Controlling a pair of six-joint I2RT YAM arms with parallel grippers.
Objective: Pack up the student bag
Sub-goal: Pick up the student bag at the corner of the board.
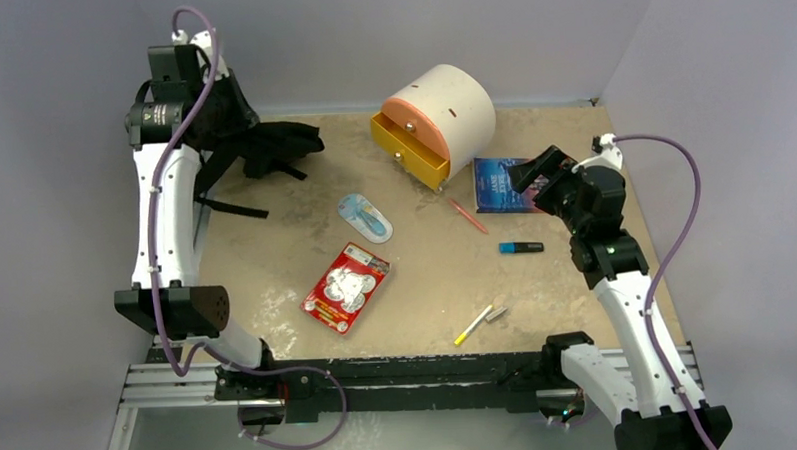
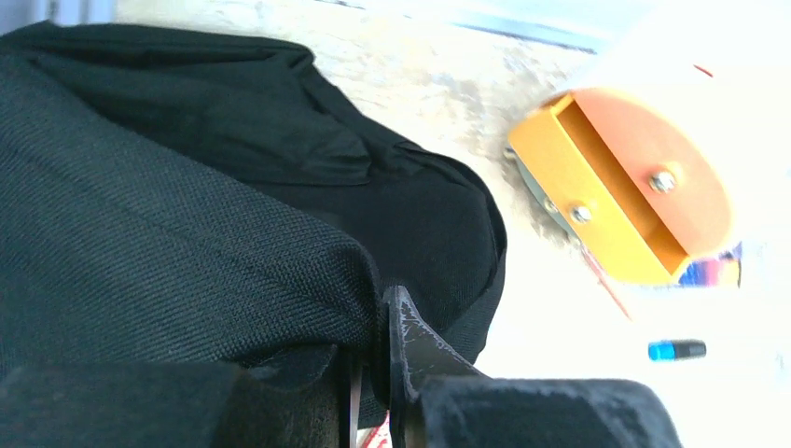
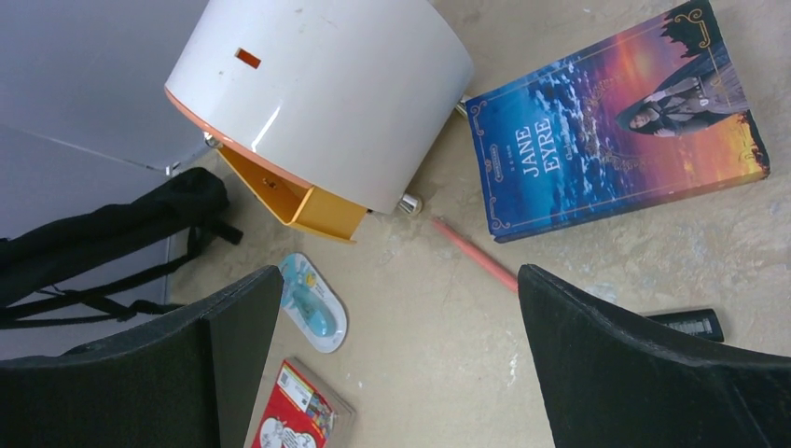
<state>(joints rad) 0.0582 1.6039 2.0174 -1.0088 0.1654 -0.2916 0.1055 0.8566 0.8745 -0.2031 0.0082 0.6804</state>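
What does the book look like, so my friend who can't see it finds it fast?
Find the big cream round drawer box with the orange-yellow front at the back of the table. Right beside it, on its right, lies the book. It is the only flat rectangle with a blue picture cover reading Jane Eyre.

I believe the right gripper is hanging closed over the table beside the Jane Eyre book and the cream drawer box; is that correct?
Not quite: the right gripper is open, not closed; the right wrist view shows its fingers far apart. It does hang over the table beside the Jane Eyre book and the cream drawer box.
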